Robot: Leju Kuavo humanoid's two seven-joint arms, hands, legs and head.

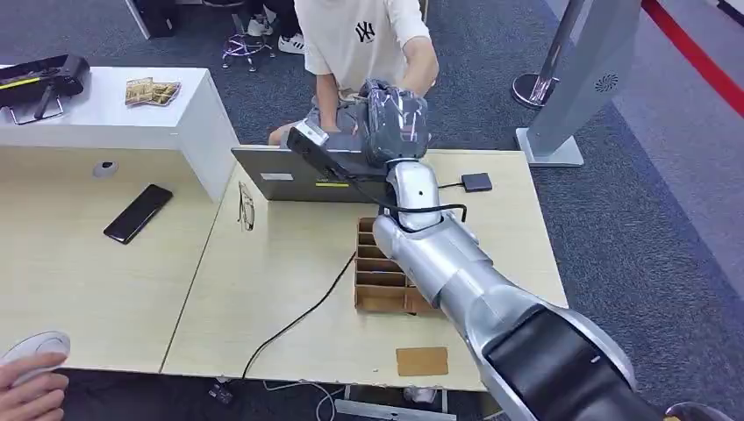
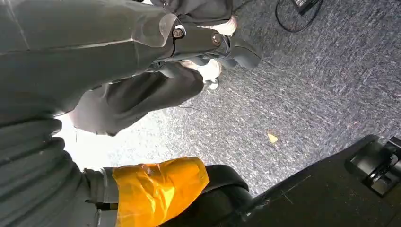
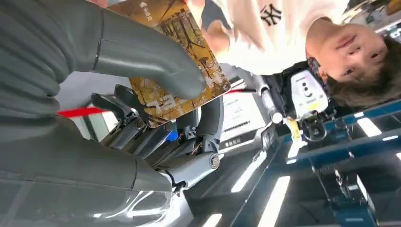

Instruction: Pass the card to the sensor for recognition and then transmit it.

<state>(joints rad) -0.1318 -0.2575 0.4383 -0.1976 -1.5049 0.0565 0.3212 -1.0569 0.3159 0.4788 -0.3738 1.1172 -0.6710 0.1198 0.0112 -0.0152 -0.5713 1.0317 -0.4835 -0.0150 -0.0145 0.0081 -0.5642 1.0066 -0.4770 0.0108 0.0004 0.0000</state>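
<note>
The light wood-grain table (image 1: 289, 289) was the broadest surface, smooth and pale, with a grey laptop (image 1: 303, 174) open at its far edge. Beside it stood a second pale desk (image 1: 79, 263) carrying a black phone (image 1: 138, 212). A person in a cream T-shirt (image 1: 360, 35) printed with an interlocked "NY" logo sat behind the laptop. The silver right arm (image 1: 456, 272), glossy and rounded, reached across the table toward that person. Its right hand (image 1: 395, 118), wrapped in a grey ribbed cover, was raised just in front of the person, thumb and darker fingers clamped on the card (image 3: 177, 71). The card was a flat, thin rectangle, golden-brown with a dark branching tree pattern and pale characters too turned to read. A brown cardboard divided box (image 1: 382, 281) lay under the arm, and a small black sensor pad (image 1: 476, 182) sat near the table's far edge. The left hand (image 2: 56, 71) hung over blue-grey carpet, open and empty.
</note>
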